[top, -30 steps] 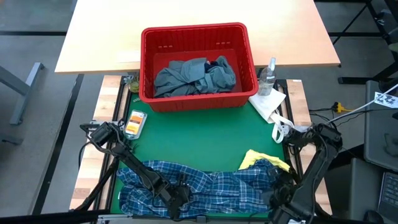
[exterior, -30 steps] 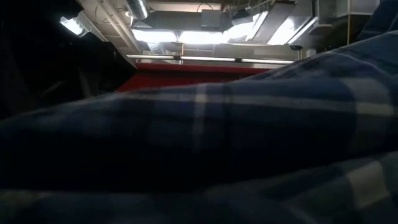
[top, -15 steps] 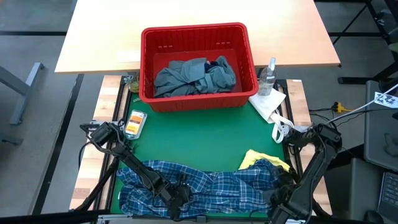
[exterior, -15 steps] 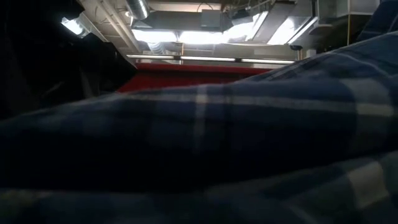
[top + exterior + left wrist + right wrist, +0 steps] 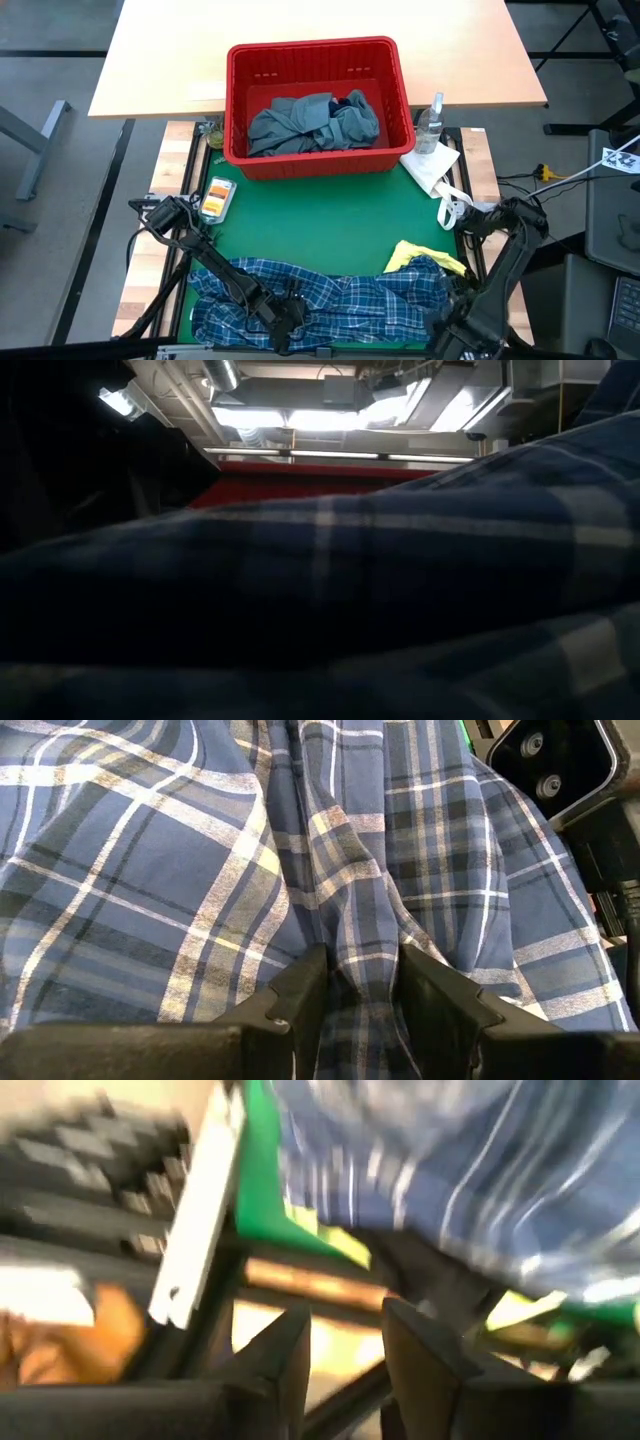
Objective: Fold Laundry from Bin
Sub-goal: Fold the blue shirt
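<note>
Your left hand (image 5: pixel 358 982) sits at six o'clock on the table (image 5: pixel 320 225), fingers clamped on a ridge of the plaid shirt (image 5: pixel 320 298), which sprawls across the near edge of the green mat. Your right hand (image 5: pixel 345 1342) hangs at five o'clock off the table's corner, fingers apart, gripping nothing. The yellow garment (image 5: pixel 425 252) peeks from under the shirt at four o'clock. At twelve o'clock the bin (image 5: pixel 318 58) holds the grey-blue garment (image 5: pixel 305 122).
</note>
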Tool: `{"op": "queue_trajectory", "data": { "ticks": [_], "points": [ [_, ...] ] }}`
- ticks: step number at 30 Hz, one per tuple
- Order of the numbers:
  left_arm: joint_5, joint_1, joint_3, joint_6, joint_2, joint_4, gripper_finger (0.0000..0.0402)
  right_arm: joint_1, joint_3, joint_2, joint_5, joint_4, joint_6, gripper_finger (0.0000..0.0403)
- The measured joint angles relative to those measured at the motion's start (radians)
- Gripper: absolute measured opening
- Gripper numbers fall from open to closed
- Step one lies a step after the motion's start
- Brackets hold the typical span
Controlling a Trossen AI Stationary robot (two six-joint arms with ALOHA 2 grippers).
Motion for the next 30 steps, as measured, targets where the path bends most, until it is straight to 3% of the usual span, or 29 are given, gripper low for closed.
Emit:
{"op": "queue_trajectory", "data": {
  "ticks": [3,9,11,15,19,25,30],
  "points": [
    [-0.001,0.0,0.0,0.0,0.0,0.0,0.0121,0.0,0.131,0.0,0.168,0.008,0.044,0.0127],
    [-0.017,0.0,0.0,0.0,0.0,0.001,0.0121,0.003,0.298,-0.003,0.795,0.165,0.05,0.0127],
    [-0.021,0.0,0.0,0.0,0.0,0.001,0.0121,-0.007,0.3,-0.003,0.899,0.287,-0.059,0.0127],
    [-0.022,0.0,0.0,0.0,0.0,0.001,0.0121,-0.051,0.27,0.027,0.88,0.532,-0.349,0.0127],
    [-0.022,0.0,0.0,0.0,0.0,0.001,0.0121,-0.104,0.245,0.092,0.804,0.653,-0.494,0.0127],
    [-0.023,0.0,0.0,0.0,0.0,0.001,0.0121,-0.193,0.245,0.191,0.625,0.585,-0.531,0.0127],
    [-0.023,0.0,0.0,-0.001,0.0,0.001,0.0121,-0.251,0.244,0.242,0.541,0.389,-0.46,0.0127]
  ]
}}
